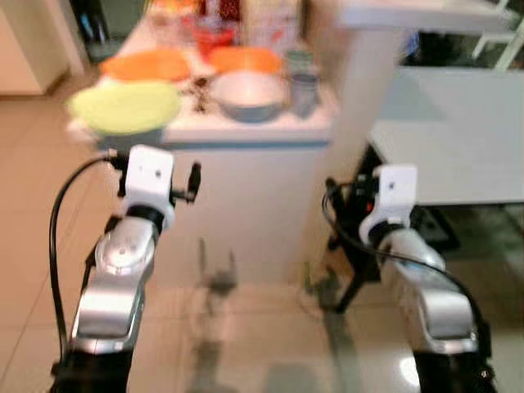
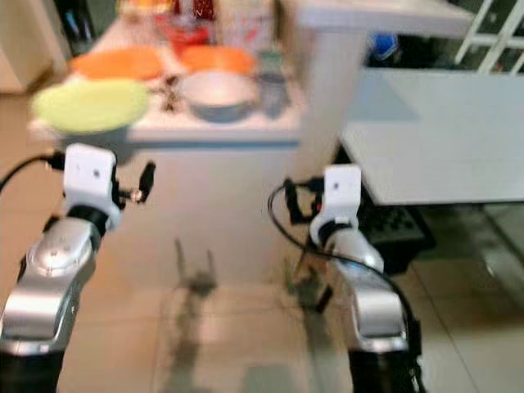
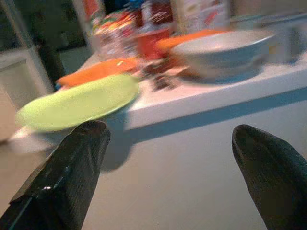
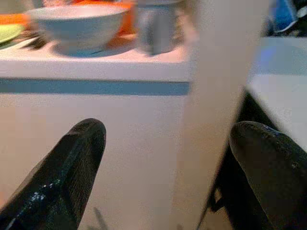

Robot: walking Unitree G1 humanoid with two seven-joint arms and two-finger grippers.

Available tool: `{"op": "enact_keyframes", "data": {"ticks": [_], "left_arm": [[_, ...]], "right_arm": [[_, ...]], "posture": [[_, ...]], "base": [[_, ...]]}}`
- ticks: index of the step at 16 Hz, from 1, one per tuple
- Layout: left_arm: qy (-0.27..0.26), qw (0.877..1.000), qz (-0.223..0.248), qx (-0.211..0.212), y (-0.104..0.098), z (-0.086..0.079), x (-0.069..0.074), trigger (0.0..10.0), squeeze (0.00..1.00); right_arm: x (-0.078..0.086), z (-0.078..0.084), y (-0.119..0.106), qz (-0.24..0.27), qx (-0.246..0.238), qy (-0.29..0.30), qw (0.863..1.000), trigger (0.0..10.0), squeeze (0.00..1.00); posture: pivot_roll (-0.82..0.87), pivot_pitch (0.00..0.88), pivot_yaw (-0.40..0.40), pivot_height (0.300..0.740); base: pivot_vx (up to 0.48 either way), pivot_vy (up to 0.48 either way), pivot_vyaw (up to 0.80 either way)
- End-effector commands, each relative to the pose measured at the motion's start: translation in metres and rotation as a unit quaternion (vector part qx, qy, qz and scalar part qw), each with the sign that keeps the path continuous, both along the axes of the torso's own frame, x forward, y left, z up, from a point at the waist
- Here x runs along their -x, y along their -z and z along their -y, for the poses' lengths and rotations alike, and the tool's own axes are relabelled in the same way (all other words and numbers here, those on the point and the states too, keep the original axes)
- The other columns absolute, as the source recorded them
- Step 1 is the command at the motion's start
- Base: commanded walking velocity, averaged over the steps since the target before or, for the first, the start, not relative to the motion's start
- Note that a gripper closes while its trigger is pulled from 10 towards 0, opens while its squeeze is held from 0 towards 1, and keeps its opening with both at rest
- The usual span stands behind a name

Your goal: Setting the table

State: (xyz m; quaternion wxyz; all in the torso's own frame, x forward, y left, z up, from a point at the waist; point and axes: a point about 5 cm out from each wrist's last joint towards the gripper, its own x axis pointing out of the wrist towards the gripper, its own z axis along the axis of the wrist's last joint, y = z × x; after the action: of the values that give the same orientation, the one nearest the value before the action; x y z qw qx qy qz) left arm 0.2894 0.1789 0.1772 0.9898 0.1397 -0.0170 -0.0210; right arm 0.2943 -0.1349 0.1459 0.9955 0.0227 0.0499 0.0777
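White counter: holds all tableware, nothing yet carried off.
Pale grey dining table: to the right, unset.
Round lime-green plate: overhanging the counter's near-left edge.
Grey ceramic bowl: mid-counter.
Left gripper, right gripper: fingers apart, empty, short of the counter.
Task judged barely begun.

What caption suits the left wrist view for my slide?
Open left gripper faces a white counter holding a round lime-green plate and a pale grey bowl.
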Motion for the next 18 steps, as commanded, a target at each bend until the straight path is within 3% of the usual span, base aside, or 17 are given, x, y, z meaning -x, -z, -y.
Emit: {"op": "enact_keyframes", "data": {"ticks": [1, 3, 6, 9, 16, 18], "left_arm": [[0.0, 1.0, 0.004, 0.0, -0.003, 0.0, 0.0, 10.0, 0.0], [-0.001, 1.0, 0.004, -0.001, -0.002, 0.0, 0.0, 10.0, 0.0], [0.005, 0.998, 0.019, -0.06, -0.005, 0.001, 0.0, 10.0, 0.0], [-0.017, 1.0, 0.022, -0.013, -0.006, -0.002, -0.002, 10.0, 0.0], [-0.017, 0.999, 0.03, 0.008, -0.01, 0.001, -0.005, 10.0, 0.0], [-0.013, 0.999, 0.03, 0.014, -0.01, 0.003, -0.006, 10.0, 0.0]], "right_arm": [[-0.001, -0.003, -0.006, 0.012, 0.003, -0.005, 1.0, 10.0, 0.0], [-0.001, -0.002, -0.006, 0.011, 0.003, -0.005, 1.0, 10.0, 0.0], [-0.001, -0.003, -0.006, 0.012, 0.003, -0.007, 1.0, 10.0, 0.0], [-0.002, -0.004, -0.009, 0.017, 0.001, -0.009, 1.0, 10.0, 0.0], [-0.005, -0.014, -0.017, 0.04, 0.027, -0.055, 0.997, 10.0, 0.0], [-0.006, -0.016, -0.018, 0.044, 0.029, -0.059, 0.997, 10.0, 0.0]], "posture": [[0.04, 0.0, -0.039, 0.74], [0.04, 0.0, -0.039, 0.74], [0.04, 0.0, -0.041, 0.74], [0.04, 0.0, -0.044, 0.74], [0.05, 0.0, -0.062, 0.74], [0.05, 0.0, -0.065, 0.74]], "base": [[0.0, 0.435, 0.0], [0.0, 0.435, 0.0], [0.0, -0.16, 0.0], [0.0, -0.16, 0.0], [0.036, 0.0, 0.0], [0.394, 0.0, 0.8]]}}
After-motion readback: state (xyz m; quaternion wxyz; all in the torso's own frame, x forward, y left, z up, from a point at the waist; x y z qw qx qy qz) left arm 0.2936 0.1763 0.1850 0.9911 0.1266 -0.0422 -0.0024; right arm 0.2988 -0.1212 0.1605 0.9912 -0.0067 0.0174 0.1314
